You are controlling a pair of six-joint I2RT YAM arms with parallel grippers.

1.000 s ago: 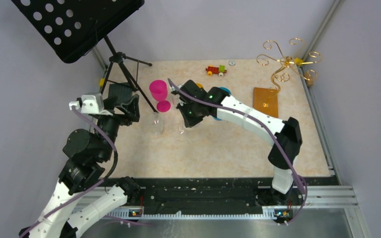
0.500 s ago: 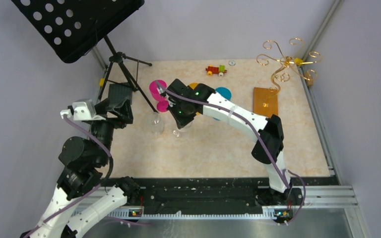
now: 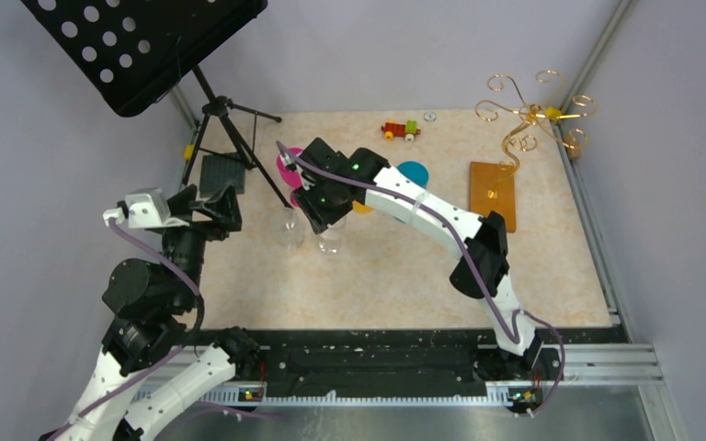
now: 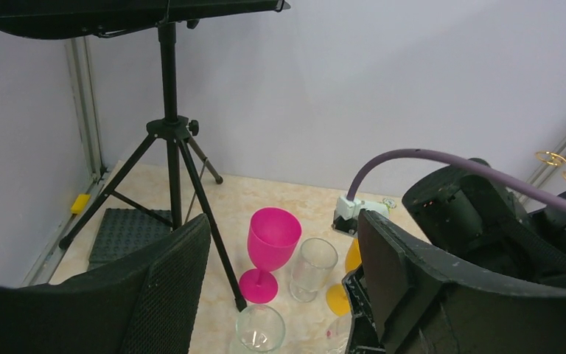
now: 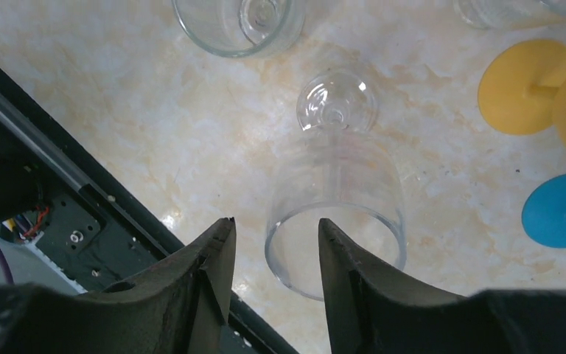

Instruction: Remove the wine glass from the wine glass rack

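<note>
The clear wine glass (image 3: 331,241) stands upright on the table, far from the gold wire wine glass rack (image 3: 524,119), whose wooden base (image 3: 493,191) is at the right. No glass hangs on the rack's arms. My right gripper (image 3: 317,213) hovers just above the glass. In the right wrist view the wine glass (image 5: 335,192) has its rim wall in the gap of the open right gripper (image 5: 274,228), with daylight on both sides. My left gripper (image 3: 225,207) is open and empty to the left. Through the left gripper (image 4: 284,221) I see only part of the wine glass (image 4: 337,335).
A second clear stemmed glass (image 3: 287,227) stands beside the wine glass. A pink goblet (image 3: 290,170), a clear tumbler (image 4: 313,267), a yellow goblet (image 5: 538,96) and a blue one (image 3: 414,172) crowd behind. A black music stand (image 3: 147,46), a black mat (image 3: 221,172) and a toy train (image 3: 401,130) are farther back.
My right arm carried the wine glass leftward, set it down beside the other clear glass, and its jaws opened off the rim. My left gripper drew back slightly to the left.
</note>
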